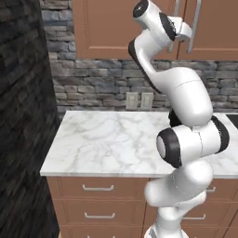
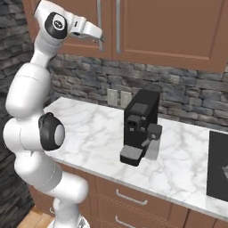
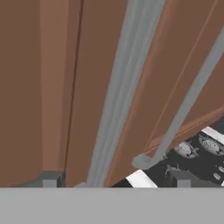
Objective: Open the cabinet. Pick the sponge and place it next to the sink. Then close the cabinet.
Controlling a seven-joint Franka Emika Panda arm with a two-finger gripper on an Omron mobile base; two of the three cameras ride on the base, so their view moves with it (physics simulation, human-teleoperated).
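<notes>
The brown wooden cabinet [image 1: 107,28] [image 2: 169,26] hangs above the counter with both doors shut. My gripper [image 3: 116,179] [image 1: 188,33] [image 2: 101,36] is raised up against the doors and is open. Its fingertips [image 3: 50,179] stand on either side of the left door's long silver handle [image 3: 118,100] [image 2: 99,15]. The neighbouring door's handle [image 3: 188,100] [image 1: 195,25] [image 2: 118,22] runs just to the right of it. The sponge is hidden and the sink is out of view.
A black coffee machine [image 2: 140,127] stands on the white marble counter [image 1: 107,139] [image 2: 89,129] below the cabinet. A dark cooktop [image 2: 218,164] lies at the right. A dark stone wall [image 1: 23,116] closes the left side. Drawers [image 1: 97,188] run under the counter.
</notes>
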